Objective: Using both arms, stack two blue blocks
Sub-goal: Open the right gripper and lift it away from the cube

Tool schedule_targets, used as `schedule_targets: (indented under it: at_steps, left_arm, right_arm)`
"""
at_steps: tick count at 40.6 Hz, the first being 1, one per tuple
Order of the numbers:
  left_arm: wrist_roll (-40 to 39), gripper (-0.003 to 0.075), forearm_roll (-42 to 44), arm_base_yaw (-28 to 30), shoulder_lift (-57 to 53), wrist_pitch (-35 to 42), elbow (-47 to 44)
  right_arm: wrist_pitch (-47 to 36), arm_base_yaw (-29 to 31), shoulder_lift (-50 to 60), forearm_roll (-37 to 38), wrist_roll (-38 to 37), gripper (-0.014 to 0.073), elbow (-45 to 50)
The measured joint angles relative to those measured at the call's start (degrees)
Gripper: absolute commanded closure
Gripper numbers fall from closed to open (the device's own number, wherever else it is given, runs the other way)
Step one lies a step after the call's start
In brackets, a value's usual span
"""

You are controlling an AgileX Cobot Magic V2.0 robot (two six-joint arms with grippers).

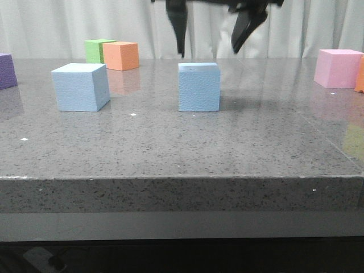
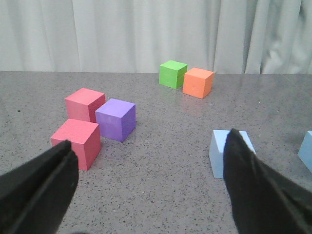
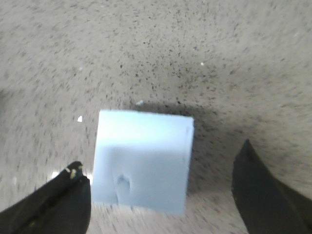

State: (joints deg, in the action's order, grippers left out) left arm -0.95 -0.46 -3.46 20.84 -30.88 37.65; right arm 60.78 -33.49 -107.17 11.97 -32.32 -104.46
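Note:
Two light blue blocks stand apart on the grey table: one at the left (image 1: 80, 86), one in the middle (image 1: 199, 86). My right gripper (image 1: 208, 54) hangs open just above the middle block, one black finger on either side, touching nothing. In the right wrist view that block (image 3: 141, 161) lies below the open right gripper (image 3: 162, 155); its top has a small dent. My left gripper (image 2: 149, 139) is open and empty, well above the table. One of its fingers (image 2: 253, 185) partly covers a blue block (image 2: 218, 152). The other blue block (image 2: 307, 151) shows at the frame's edge.
A green cube (image 1: 96, 50) and an orange cube (image 1: 121, 55) sit at the back left, a purple cube (image 1: 5, 70) at the far left, a pink cube (image 1: 338, 68) at the right. Two red cubes (image 2: 77, 141) and the purple cube (image 2: 116, 118) cluster ahead of the left gripper.

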Motion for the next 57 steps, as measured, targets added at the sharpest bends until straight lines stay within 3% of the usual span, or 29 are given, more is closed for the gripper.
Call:
schedule_targets:
  at_steps: [11,20,40,57]
  left_arm:
    - [0.0,0.0123,0.0,0.0,0.0,0.0,0.0]
    - [0.0,0.0123,0.0,0.0,0.0,0.1,0.0]
    - [0.0,0.0123,0.0,0.0,0.0,0.1,0.0]
    - [0.0,0.0123,0.0,0.0,0.0,0.1,0.0]
  right_arm:
    - [3.67,2.74,15.23,-11.11,26.27,-0.0008,8.42]
    - [0.5,8.37,29.8,-15.52,37.04,-0.0008,23.22]
    - [-13.25,9.96,58.86,-15.93,40.22,-0.0008,52.3]
    - [-14.96,9.96,71.94,-15.93,40.22,-0.0008,58.04]
